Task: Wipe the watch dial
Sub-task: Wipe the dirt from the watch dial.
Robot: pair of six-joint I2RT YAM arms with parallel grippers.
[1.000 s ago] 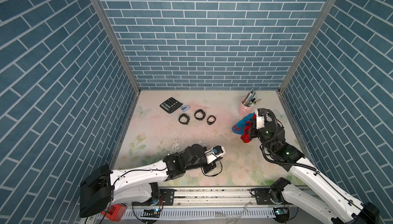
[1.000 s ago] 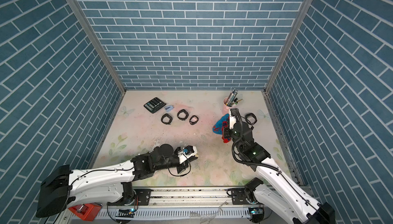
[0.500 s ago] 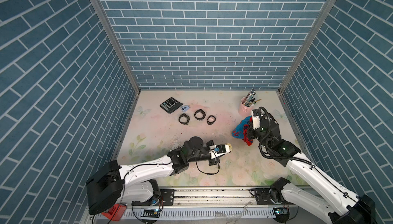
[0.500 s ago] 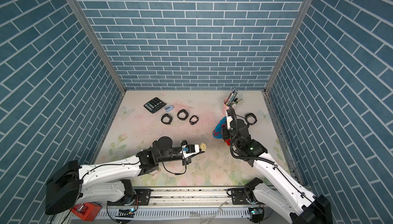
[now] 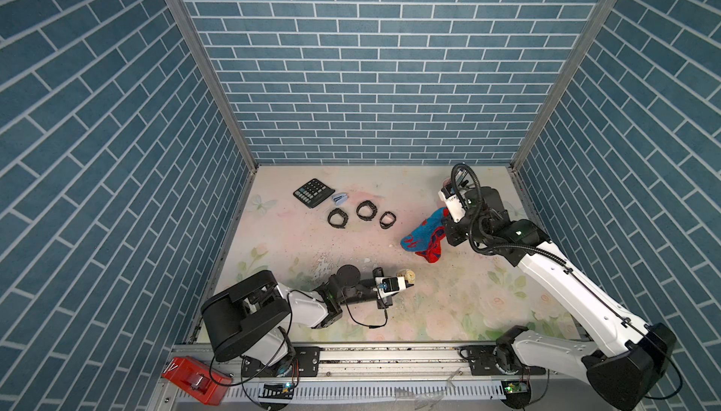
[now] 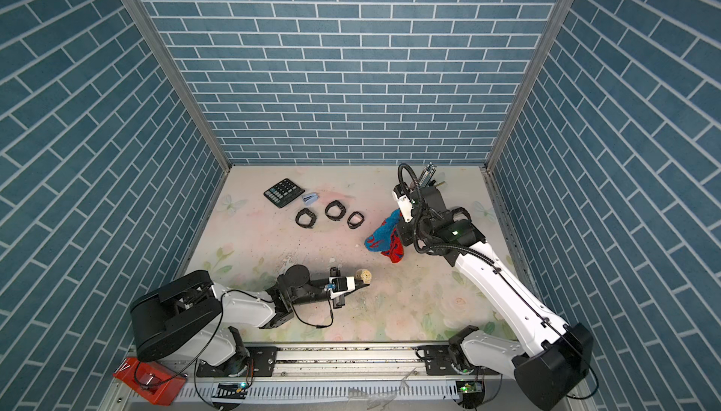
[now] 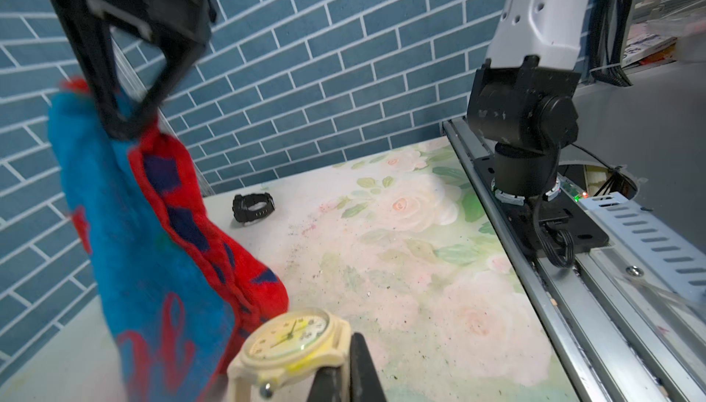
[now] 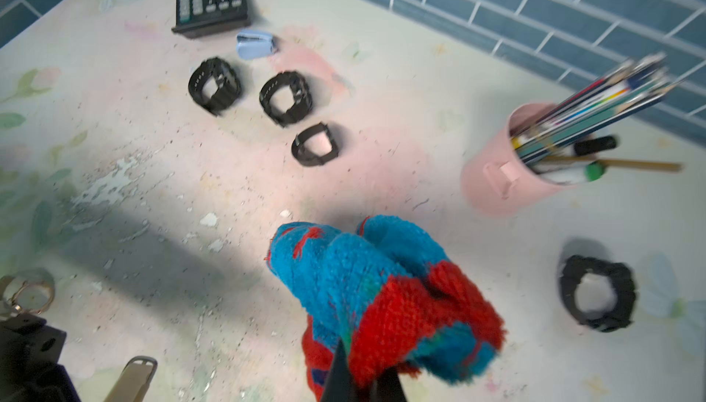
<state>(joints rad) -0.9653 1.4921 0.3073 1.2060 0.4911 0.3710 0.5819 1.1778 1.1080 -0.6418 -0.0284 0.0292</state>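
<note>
Nearest me, a metal rail (image 5: 390, 355) carries both arm bases, and a red box (image 5: 195, 379) sits at its left end. Beyond it is the tabletop (image 5: 448, 311), a pale floral sheet that is scuffed and speckled with dark grit, with a worn patch near the middle.

Over the near middle, my left end effector (image 7: 345, 379) is clamped shut on the cream watch (image 7: 294, 339), dial turned upward. Further back and to the right, the right end effector (image 7: 119, 129) is pinched closed on a blue and red cloth (image 5: 423, 237). The cloth hangs near the watch, and both top views show a gap between them.

Behind that, three black watches (image 5: 366, 210) lie in a row, with a calculator (image 5: 313, 193) and a small blue stapler (image 5: 340, 198) just beyond. A pink pencil cup (image 8: 508, 175) stands at the far right. Blue brick walls (image 5: 370, 77) close off three sides.
</note>
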